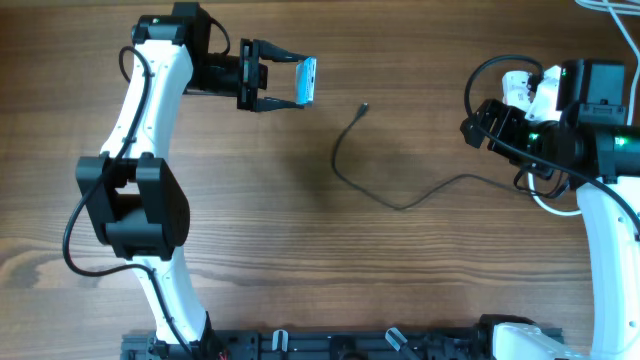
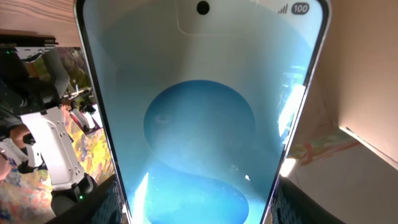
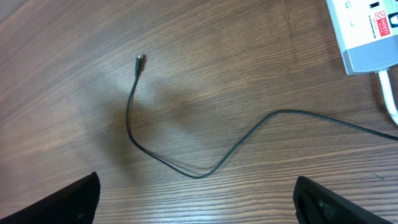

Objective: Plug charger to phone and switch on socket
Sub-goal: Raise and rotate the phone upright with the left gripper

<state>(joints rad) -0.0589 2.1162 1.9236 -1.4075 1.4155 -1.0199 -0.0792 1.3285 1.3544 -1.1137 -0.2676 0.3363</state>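
My left gripper point(image 1: 290, 83) is shut on the phone point(image 1: 308, 81) and holds it on edge above the table at the upper left. In the left wrist view the phone's cyan screen point(image 2: 202, 124) fills the frame between the fingers. The charger point(image 1: 400, 205) is a thin black cable curving across the middle of the table, its connector tip point(image 1: 364, 108) to the right of the phone and apart from it. It also shows in the right wrist view point(image 3: 186, 171), tip point(image 3: 138, 59) free. My right gripper point(image 3: 196, 199) is open and empty above the cable. The socket point(image 3: 367, 31) lies at the upper right.
The white lead point(image 3: 388, 99) runs down from the socket's grey end. A second white cable point(image 1: 612, 20) shows at the overhead view's top right corner. A black rail point(image 1: 340, 345) runs along the table's front edge.
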